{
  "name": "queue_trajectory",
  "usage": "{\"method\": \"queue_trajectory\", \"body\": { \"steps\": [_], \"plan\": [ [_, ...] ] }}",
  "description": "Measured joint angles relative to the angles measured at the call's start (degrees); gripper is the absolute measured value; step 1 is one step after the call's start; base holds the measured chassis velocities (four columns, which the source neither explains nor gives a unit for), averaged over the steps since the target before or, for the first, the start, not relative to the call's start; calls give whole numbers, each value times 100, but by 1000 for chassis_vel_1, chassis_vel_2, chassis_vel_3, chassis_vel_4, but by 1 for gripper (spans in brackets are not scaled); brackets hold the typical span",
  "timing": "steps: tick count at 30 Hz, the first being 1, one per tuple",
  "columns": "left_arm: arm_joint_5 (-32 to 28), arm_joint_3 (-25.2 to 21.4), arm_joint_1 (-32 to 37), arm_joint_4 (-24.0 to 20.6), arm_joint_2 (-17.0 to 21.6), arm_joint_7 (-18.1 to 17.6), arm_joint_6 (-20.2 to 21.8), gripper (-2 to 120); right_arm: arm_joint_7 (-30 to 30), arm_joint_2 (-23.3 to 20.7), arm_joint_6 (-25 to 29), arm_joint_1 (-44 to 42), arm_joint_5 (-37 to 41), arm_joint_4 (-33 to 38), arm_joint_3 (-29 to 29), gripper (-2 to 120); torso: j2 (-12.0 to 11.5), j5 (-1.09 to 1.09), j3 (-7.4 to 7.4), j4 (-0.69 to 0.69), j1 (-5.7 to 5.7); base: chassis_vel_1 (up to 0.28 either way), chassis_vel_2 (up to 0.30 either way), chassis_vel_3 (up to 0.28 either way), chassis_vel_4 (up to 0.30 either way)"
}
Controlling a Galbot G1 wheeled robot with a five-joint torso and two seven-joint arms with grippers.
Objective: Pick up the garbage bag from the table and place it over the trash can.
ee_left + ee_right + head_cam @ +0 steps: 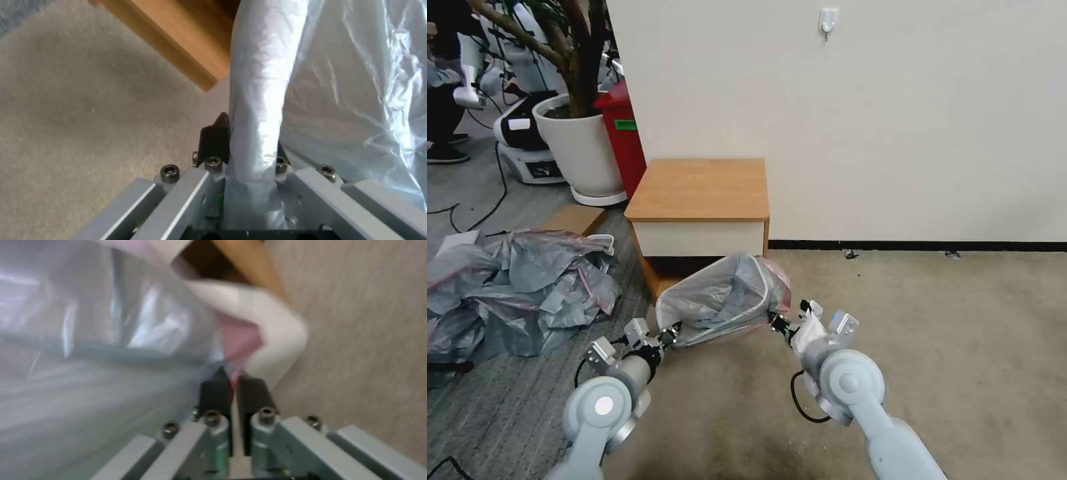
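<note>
Two pincers hold the garbage bag [720, 300] stretched open between them, low over the beige carpet [934, 347] and just in front of the table [700, 190]. The bag, thin translucent grey plastic with a pink-red rim band, is spread over the trash can [764, 287], whose pale rim shows through the film on the bag's right side; how far down the bag reaches over it cannot be told. Left pincer [668, 335]: closed on the bag's left edge; in the left wrist view the trash can's rim, covered with grey plastic [258, 100], runs up out of the left pincer [245, 146] between its black fingers [214, 140]. Right pincer [779, 324]: closed on the bag's right edge; in the right wrist view the right pincer [235, 391] has its two black pads [214, 395] pressed together on a pink strip of the rim band [238, 340], beside a pale curved corner of the trash can [276, 336]. Table: light-brown wooden top, white drawer front, set against a white wall [894, 120]. Left of the table lies a heap of grey plastic bags [514, 287] on grey floor, and behind it stand a white plant pot [584, 153] and a red bin [627, 140].
</note>
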Motion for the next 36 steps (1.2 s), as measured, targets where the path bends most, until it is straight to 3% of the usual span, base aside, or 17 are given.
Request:
{"method": "queue_trajectory", "body": {
  "steps": [4,7,17,22,25,27,29,30,36],
  "plan": [
    [1,-5,-51,34,41,-1,-22,3,-154,-77,113,-88,-504,33,-155,12,0,0,0,0,0,0,0,0,0],
    [1,1,-220,113,181,1,-88,3,-246,-248,359,-240,-1334,71,-459,32,0,0,0,0,0,0,0,0,0],
    [-19,10,-368,284,575,108,-160,3,-657,-645,728,-532,-1975,193,-363,66,0,-1,0,0,0,0,0,0,0],
    [-34,-57,-256,298,964,338,-161,3,-1488,-1105,1058,-597,-1975,259,-41,84,0,0,0,0,0,0,0,0,0],
    [-37,-136,-117,272,1317,577,-156,3,-2364,-1521,1199,-513,-1459,257,162,98,0,0,0,0,0,0,0,0,0],
    [-37,-156,-89,265,1394,635,-155,3,-2539,-1594,1199,-495,-1296,262,191,99,0,-1,0,0,0,0,0,0,0],
    [-37,-199,-5,231,1626,789,-148,3,-3254,-1832,1189,-371,-721,198,238,98,0,0,0,0,0,0,0,0,0],
    [-37,-199,-5,231,1626,789,-148,3,-3254,-1832,1189,-371,-721,198,238,98,0,0,0,0,0,0,0,0,0],
    [-24,-243,110,157,1815,977,-144,3,-4751,-2132,1041,-23,-97,-277,99,84,0,1,0,0,0,0,0,0,0]
  ]
}}
